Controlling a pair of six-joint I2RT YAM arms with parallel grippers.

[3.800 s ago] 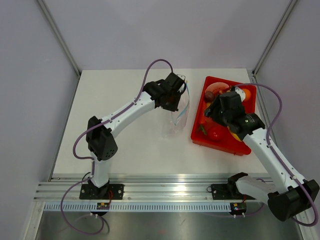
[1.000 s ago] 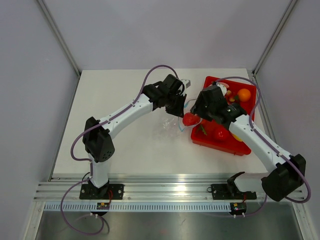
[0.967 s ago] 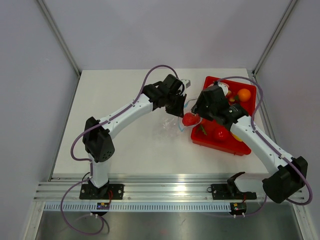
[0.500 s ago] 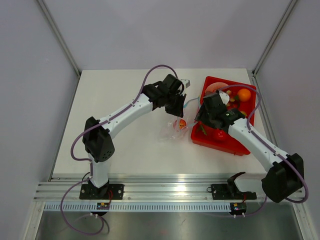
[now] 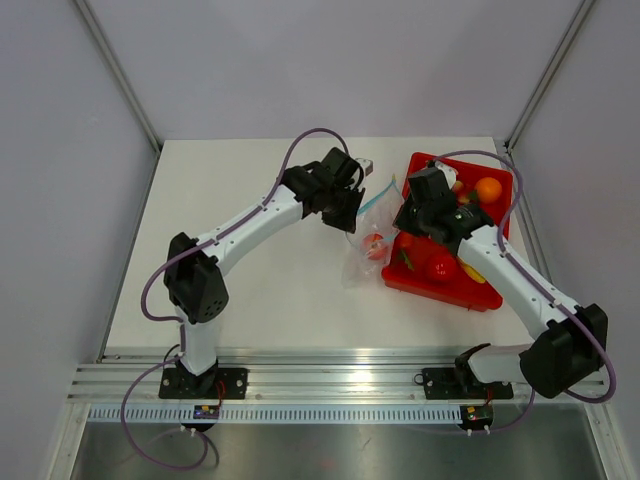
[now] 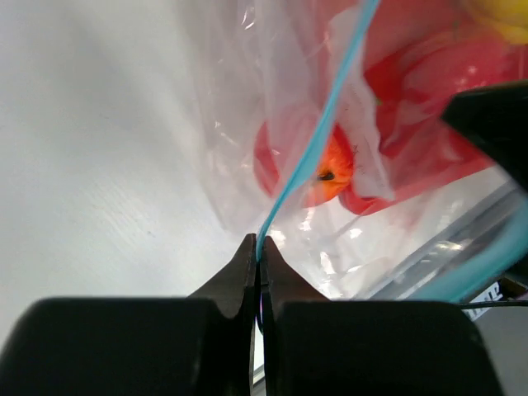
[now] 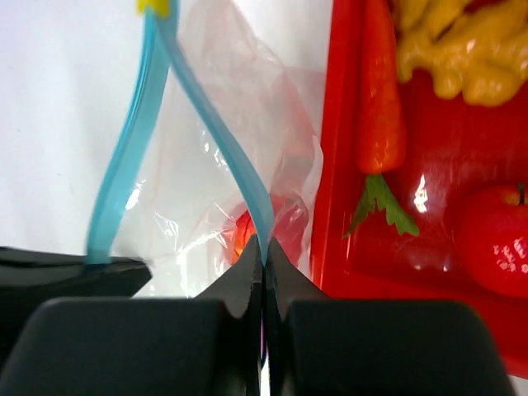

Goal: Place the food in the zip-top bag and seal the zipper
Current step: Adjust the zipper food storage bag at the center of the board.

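Pinching the zipper (image 6: 272, 216), the left gripper (image 6: 257, 247) and the right gripper (image 7: 263, 247) both have their jaws pressed together on it. The bag (image 5: 358, 268) is between them, just beside the tray (image 5: 440, 288) at the desk's right edge, with one red food (image 5: 375, 243) inside.

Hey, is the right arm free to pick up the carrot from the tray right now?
Probably not yet: the right claw is shut on the zipper. The carrot lies uncovered close beside it in the red tray, so letting go should free the way.
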